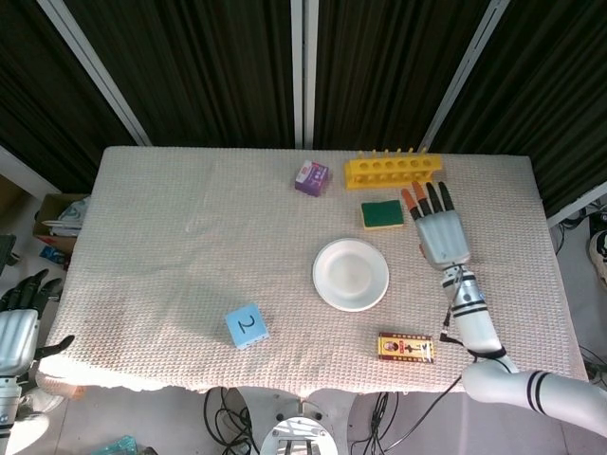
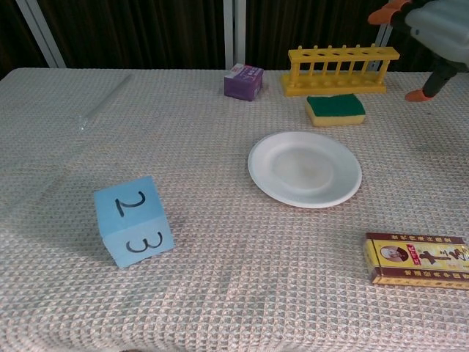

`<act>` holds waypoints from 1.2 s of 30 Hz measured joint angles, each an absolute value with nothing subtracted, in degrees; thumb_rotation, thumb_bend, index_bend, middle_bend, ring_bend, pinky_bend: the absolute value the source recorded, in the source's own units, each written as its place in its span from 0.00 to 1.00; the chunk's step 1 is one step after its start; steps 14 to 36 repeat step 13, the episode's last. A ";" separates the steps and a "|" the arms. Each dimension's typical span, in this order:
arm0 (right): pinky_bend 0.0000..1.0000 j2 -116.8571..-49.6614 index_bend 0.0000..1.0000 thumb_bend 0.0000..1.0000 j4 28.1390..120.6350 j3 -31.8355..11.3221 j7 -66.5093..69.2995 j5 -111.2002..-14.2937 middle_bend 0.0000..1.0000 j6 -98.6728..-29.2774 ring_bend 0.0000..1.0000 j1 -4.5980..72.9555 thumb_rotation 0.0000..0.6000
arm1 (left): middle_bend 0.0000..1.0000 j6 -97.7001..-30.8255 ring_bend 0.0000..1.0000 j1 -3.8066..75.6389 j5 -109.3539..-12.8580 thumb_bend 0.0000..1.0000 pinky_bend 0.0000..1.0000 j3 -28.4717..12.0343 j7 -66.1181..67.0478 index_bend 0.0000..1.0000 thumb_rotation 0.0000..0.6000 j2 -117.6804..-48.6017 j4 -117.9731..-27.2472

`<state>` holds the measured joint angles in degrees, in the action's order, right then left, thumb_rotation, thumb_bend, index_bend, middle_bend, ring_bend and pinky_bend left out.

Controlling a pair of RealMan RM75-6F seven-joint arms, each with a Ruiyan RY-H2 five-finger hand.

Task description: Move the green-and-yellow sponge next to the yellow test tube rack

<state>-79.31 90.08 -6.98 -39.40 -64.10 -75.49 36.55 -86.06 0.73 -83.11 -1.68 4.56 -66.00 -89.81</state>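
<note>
Right of sponge, right hand (image 1: 442, 234) hovers, fingers spread, holding nothing. Green-and-yellow sponge (image 1: 381, 214) lies flat just beside yellow test tube rack (image 1: 393, 170). Left hand (image 1: 17, 327) idle off table edge, fingers apart. Sponge likely light, soft, compressible; best taken across long sides.

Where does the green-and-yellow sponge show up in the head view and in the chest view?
Head view: the sponge lies right of centre, green face up, just below the yellow rack.
Chest view: the sponge sits upper right, in front of the rack, above the white plate.
Shared landmark: the yellow rack, directly behind the sponge in both views.
</note>
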 measured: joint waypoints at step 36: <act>0.00 -66.97 0.00 0.16 94.74 5.75 -13.12 -85.10 0.09 -100.77 0.00 10.56 1.00 | 0.07 -88.63 0.08 1.18 -84.62 0.00 0.16 -2.77 9.87 0.17 1.00 -67.28 -92.19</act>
